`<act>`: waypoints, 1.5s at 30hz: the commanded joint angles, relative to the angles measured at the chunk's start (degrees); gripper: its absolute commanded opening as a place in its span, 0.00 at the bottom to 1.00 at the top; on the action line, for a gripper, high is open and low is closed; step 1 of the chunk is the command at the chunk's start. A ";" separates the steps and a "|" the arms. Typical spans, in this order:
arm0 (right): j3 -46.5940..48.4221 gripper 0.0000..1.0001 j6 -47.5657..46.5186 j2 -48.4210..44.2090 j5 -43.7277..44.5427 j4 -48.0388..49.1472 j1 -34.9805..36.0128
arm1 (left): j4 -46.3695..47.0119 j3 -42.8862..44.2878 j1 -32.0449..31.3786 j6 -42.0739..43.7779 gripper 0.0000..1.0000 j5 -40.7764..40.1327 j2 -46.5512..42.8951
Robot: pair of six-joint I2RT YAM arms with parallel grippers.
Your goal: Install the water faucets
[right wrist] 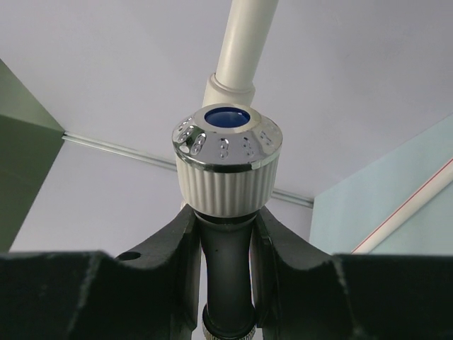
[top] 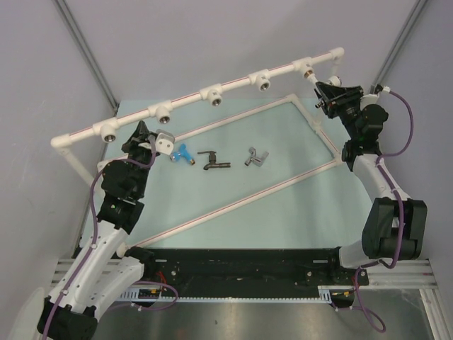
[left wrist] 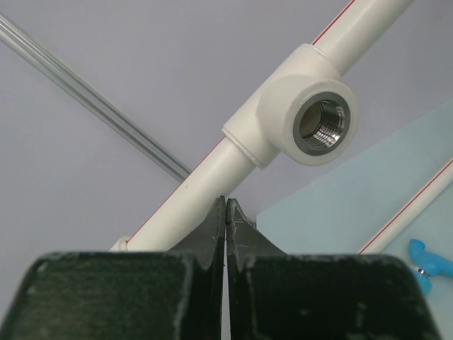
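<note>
left claw [top: 146, 136]: fingers [left wrist: 212, 227] squeezed flat against each other, nothing pinched between them

right claw [right wrist: 226, 219]: clamped round the dark stem of a white-knob tap [right wrist: 226, 173]. The ribbed knob with its chrome cap and blue centre pokes out just past the fingertips.


blue faucet [top: 182, 154]: a little to the right of the left claw

dark faucet [top: 212, 161]: further right again, between the two claws

silver-grey faucet [top: 256, 157]: also between the claws, well apart from both

tee fitting [left wrist: 311, 117]: ahead of the left claw's tips, up and to the right, threaded metal socket facing the wrist cam

pipe rail [left wrist: 191, 198]: runs just beyond the left fingertips
</note>
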 commanded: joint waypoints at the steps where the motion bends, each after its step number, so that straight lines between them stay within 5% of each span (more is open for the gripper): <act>1: 2.42 0.00 -6.52 -3.71 4.55 -2.07 1.59 | 1.15 -0.01 0.00 -1.50 0.00 -0.27 -0.46; 6: 2.42 0.00 -10.48 -5.82 7.28 -4.27 1.95 | 1.24 -0.01 0.00 -1.67 0.01 -0.18 -0.46; 15: 2.42 0.00 -21.29 -8.11 14.40 -4.89 5.01 | 1.33 -0.01 0.00 -1.76 0.24 -0.10 -1.17; 25: 2.42 0.00 -24.55 -7.06 15.73 -4.10 6.34 | -3.06 3.85 0.00 2.36 0.75 -1.06 -3.54; 38: 3.30 0.00 -26.13 -6.79 15.99 -2.95 6.61 | -18.18 17.74 0.00 20.82 0.91 -13.97 9.01; 45: 3.82 0.00 -26.57 -6.53 14.76 -2.95 6.34 | -18.98 21.08 0.26 23.46 0.86 -13.02 13.86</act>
